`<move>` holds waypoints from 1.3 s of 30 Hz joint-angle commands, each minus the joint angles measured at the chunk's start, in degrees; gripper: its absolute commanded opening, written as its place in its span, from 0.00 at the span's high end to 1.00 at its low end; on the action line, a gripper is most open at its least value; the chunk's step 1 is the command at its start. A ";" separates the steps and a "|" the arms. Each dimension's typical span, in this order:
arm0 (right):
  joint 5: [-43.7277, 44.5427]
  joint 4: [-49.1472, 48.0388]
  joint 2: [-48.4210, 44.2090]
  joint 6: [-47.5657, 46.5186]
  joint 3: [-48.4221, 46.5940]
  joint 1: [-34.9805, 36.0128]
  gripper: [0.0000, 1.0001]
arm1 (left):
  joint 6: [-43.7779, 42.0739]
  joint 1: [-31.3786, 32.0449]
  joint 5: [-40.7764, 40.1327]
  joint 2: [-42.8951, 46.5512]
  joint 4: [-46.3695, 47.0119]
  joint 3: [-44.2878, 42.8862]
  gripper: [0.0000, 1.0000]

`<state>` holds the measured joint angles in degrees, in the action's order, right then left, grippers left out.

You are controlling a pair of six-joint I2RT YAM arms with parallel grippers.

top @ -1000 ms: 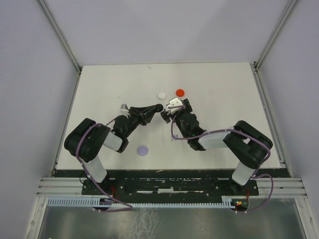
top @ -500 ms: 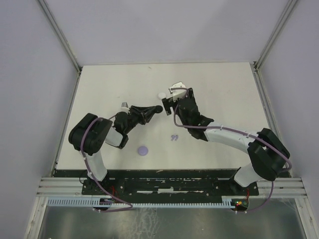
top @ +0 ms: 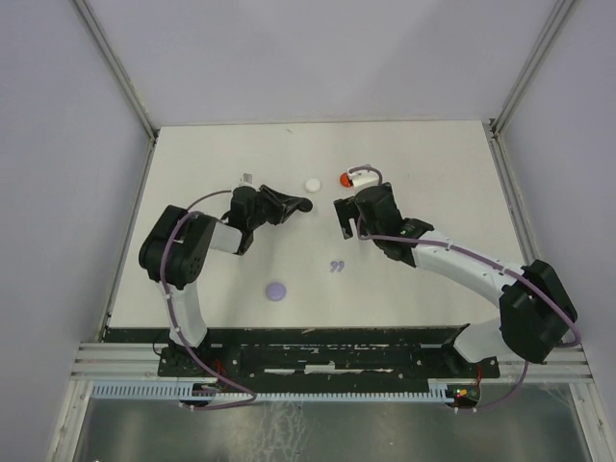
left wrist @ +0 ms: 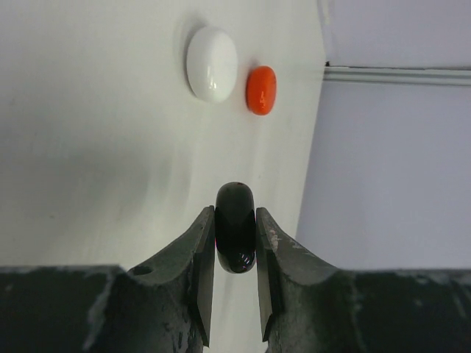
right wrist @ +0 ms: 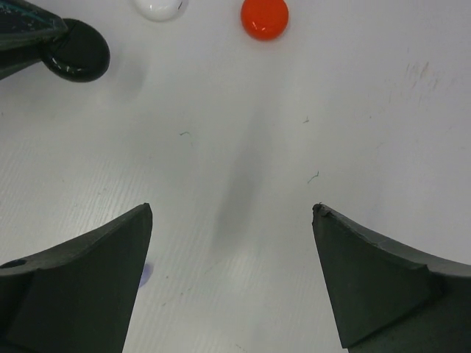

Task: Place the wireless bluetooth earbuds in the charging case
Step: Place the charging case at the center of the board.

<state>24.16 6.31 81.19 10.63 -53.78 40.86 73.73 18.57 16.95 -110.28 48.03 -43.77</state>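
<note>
Lavender disc [top: 276, 290] nearest on the white bench [top: 433, 164], lavender earbuds [top: 336, 267] lying loose just beyond, left claw [left wrist: 235, 212] pinching a black disc [left wrist: 235, 239] edgewise, right claw [right wrist: 232, 209] spread wide, empty, white disc [top: 312, 184] and red disc [top: 346, 179] farthest.

High rear overhead view, close wrist views, all seemingly sharing red disc [right wrist: 265, 18]

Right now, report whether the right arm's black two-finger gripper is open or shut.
Open. The right gripper shows its fingers spread wide apart, nothing between them.
</note>
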 commanded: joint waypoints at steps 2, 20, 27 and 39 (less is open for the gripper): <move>-4.68 3.74 -0.80 2.93 -2.38 -1.29 0.04 | -10.24 0.04 -3.30 -1.45 -7.69 -4.24 0.97; -15.84 4.97 2.85 4.06 -3.49 0.95 0.11 | -17.14 -0.35 -8.54 -2.73 -16.89 -8.40 0.59; -21.29 3.37 6.37 3.12 -5.75 6.79 0.13 | -17.90 -2.82 -10.13 1.53 -18.76 -5.35 0.40; -18.95 3.23 14.59 -0.41 -7.87 18.58 0.15 | -20.21 -6.65 -16.34 26.57 -23.41 7.97 0.38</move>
<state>2.20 11.07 93.84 12.16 -59.22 55.35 57.32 11.88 4.40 -92.38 26.04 -38.63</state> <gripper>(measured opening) 0.854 0.611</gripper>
